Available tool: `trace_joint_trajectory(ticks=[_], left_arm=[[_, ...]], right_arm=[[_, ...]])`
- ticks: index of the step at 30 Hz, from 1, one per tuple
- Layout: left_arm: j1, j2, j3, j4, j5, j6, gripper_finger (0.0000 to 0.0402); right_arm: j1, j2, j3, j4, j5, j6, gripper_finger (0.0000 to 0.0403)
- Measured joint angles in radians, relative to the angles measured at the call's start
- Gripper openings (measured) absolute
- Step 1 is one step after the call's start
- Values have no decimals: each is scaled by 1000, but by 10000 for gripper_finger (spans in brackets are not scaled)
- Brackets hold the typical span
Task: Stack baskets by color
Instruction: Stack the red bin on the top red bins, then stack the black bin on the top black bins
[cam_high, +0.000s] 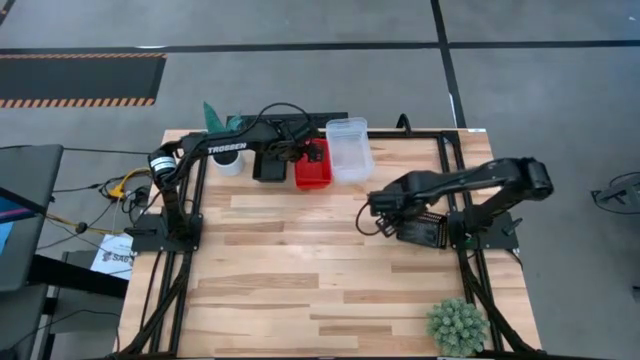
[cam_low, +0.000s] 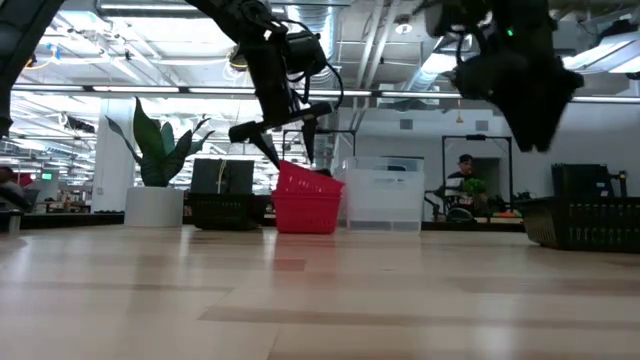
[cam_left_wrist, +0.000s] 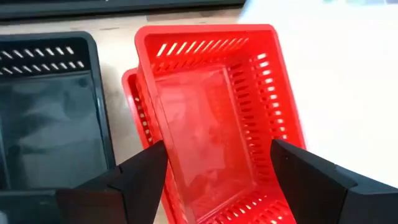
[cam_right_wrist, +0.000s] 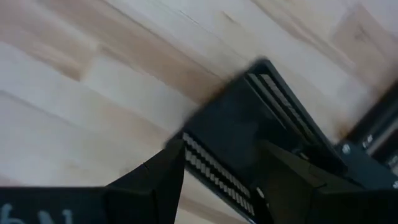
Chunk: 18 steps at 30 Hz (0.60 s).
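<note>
Your left gripper (cam_left_wrist: 214, 177) hangs directly above the red stack (cam_high: 312, 172), fingers spread and gripping nothing; the top red basket (cam_left_wrist: 214, 118) sits slightly askew in the red one beneath it, not fully nested. That stack lies between the black baskets (cam_high: 268, 165) and the clear baskets (cam_high: 349, 148), and its long axis runs away from the gripper, with the fingers straddling the short width. Your right gripper (cam_right_wrist: 224, 180), also spread, hovers well apart from the red stack, over a black basket (cam_high: 420, 230) at its own base, so it is nearer that one.
</note>
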Motion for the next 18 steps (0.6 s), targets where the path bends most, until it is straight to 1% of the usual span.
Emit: trace_joint_trajectory(ticks=[5,8,11,13,18], left_arm=[[14,-4,0,-8,39,11,271],[18,-31,0,-24,29,9,271],[20,-50,0,-25,25,10,271],[20,-51,0,-20,45,6,271],[12,-76,-1,-57,57,13,269]], right_arm=[[13,-32,-75,29,-5,73,214],[12,-72,-101,27,-6,102,214],[9,-102,-102,29,-4,105,214],[6,-114,-102,30,1,106,214],[2,-105,-101,41,22,138,214]])
